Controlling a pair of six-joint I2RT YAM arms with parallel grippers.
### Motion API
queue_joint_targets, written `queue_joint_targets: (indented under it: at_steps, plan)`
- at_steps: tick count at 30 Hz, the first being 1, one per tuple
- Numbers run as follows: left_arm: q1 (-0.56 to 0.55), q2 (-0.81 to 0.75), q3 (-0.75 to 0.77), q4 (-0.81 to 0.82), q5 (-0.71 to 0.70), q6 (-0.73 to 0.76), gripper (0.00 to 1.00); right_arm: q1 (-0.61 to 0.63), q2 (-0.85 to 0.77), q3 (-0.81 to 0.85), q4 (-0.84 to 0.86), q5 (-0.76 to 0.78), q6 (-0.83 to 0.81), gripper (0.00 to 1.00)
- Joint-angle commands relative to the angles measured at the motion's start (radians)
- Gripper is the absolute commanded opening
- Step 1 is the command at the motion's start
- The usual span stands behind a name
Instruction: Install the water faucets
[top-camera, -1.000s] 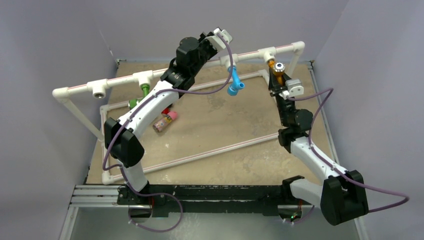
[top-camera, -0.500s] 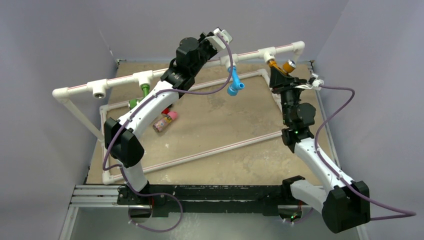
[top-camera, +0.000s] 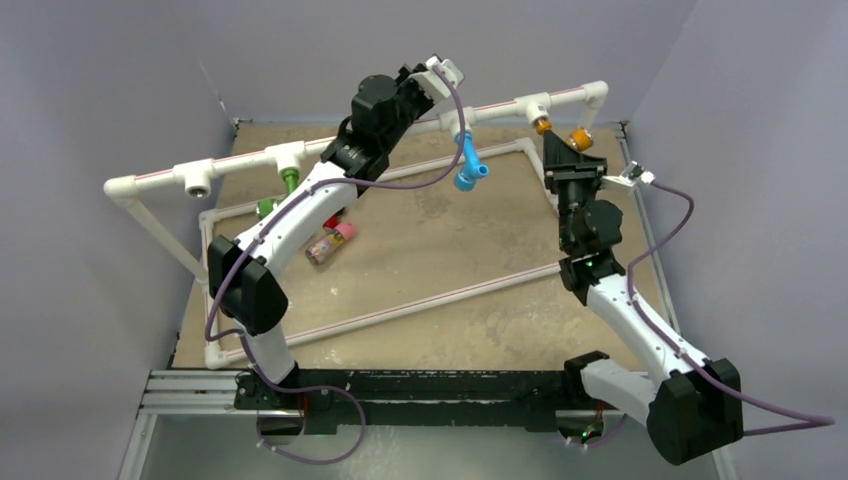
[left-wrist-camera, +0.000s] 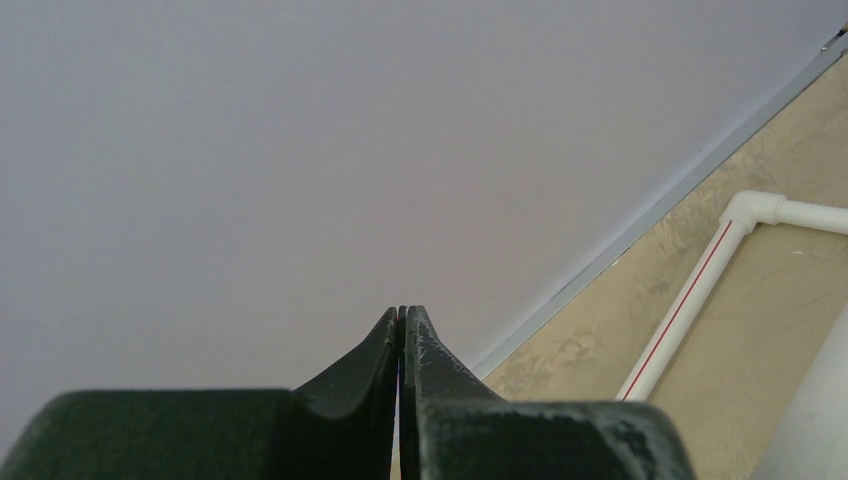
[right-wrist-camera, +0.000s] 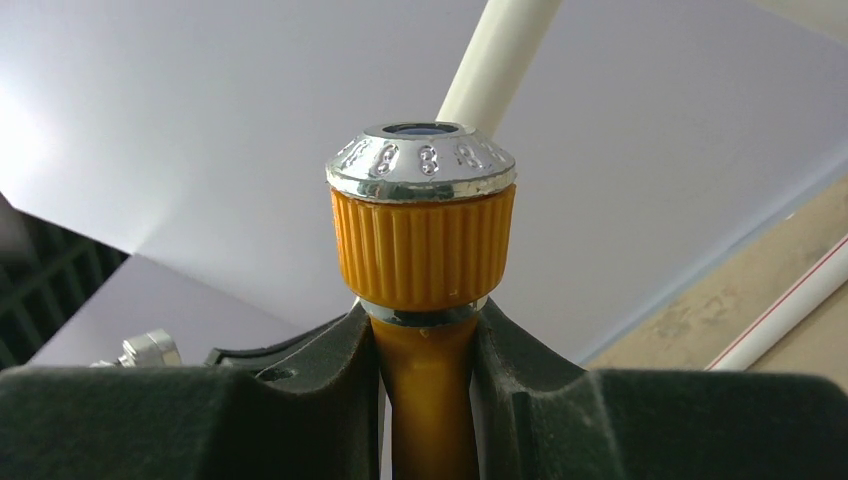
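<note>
The right gripper (right-wrist-camera: 423, 314) clamps the orange faucet (right-wrist-camera: 423, 250) at the far-right tee (top-camera: 535, 106) of the rail (top-camera: 240, 163).
In the top view the faucet's inlet end seems to meet the tee from below, and its ribbed knob (top-camera: 579, 136) juts rightward past the fingers. The wrist view shows the stem running straight up between the jaws. Screwing it home would likely mean turning about the inlet's axis, up into the tee, and only the right arm is placed for that. The left gripper (left-wrist-camera: 402, 318) is pinched closed on nothing, raised by the rail's middle near the hanging blue faucet (top-camera: 467, 160).
</note>
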Motion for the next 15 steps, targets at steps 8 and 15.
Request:
queue_joint_targets:
  at_steps: [8,15]
  plan:
    - [-0.082,0.032,-0.047,-0.199,0.234,-0.074,0.0,0.132,0.125,0.141,0.038,0.189,0.237,0.0]
    - [-0.083,0.03,-0.045,-0.195,0.241,-0.069,0.0,0.129,0.108,0.215,-0.101,0.108,0.377,0.0]
